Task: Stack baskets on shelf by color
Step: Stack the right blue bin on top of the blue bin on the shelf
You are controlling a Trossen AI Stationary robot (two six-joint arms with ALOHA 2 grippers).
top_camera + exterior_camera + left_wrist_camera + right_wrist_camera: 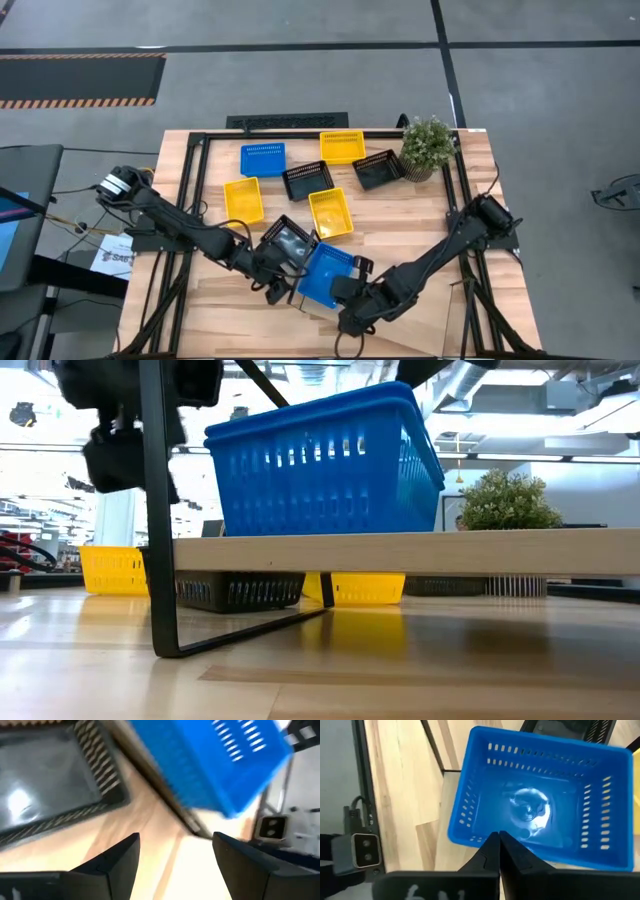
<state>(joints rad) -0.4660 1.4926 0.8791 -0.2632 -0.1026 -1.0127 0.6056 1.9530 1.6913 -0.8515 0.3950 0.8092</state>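
Two nested blue baskets stand on the light-wood shelf, near its black end frame; they also show in the low view. My right gripper is shut, with its tips at the top basket's near rim. In the high view it is at the stack's right side. My left gripper is open and empty, low over the table on the stack's left side. It is beside a black basket that rests on the tabletop. My right gripper's shut fingertips stand over the near rim of the top blue basket, coming from above and from the table's near right. I cannot tell whether they touch it. The basket sits upright on the shelf.
Farther back on the table are a blue basket, three yellow ones and two black ones. A potted plant stands at the far right. A black frame runs round the table's edges.
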